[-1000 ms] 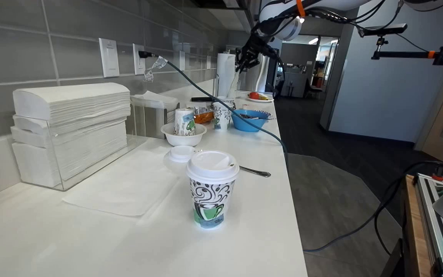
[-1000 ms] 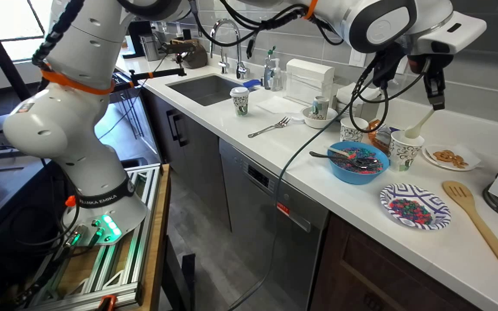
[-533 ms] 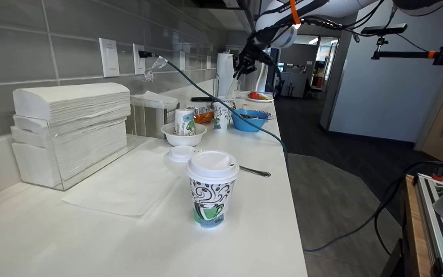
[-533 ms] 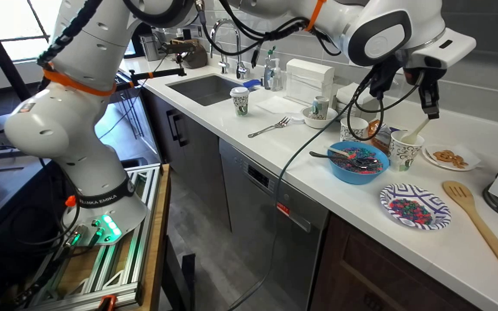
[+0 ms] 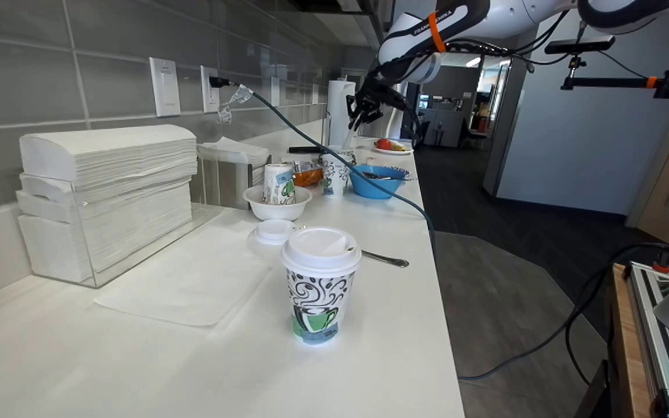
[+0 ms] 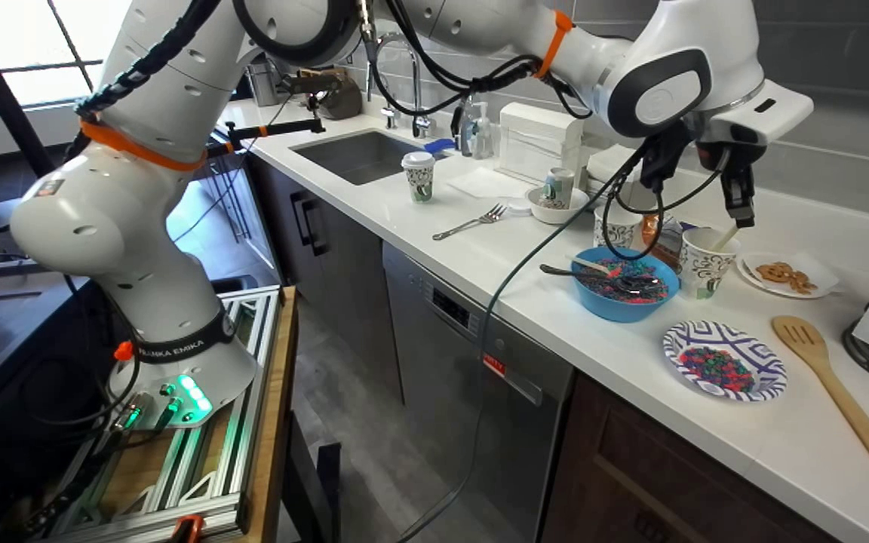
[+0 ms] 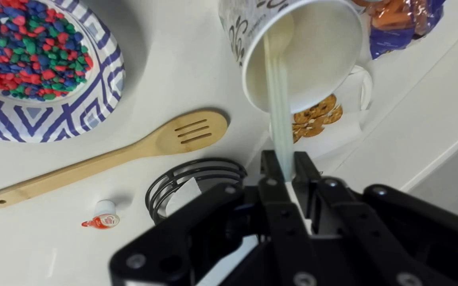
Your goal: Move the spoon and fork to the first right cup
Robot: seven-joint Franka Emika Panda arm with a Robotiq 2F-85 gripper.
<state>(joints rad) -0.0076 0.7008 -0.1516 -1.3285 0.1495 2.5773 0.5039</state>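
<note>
1. Lowered over the last second, the tool [image 7: 287,163], jaws almost together, grips a pale spoon [image 7: 280,91] slanting into a patterned cup [image 7: 320,55]
2. Only the wrist view shows the red-lidded tub [image 7: 105,215] on the bench [image 7: 22,234], print illegible
3. FRANKA EMIKA can be read on the arm's base [image 6: 185,366]

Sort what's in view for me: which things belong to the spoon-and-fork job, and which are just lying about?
Belongs to the job:
gripper
pale utensil in its grip
paper cup that utensil reaches into
metal fork (perhaps the one meant)

Just lying about:
blue bowl
patterned plate
slotted wooden turner
lidded cup
</note>
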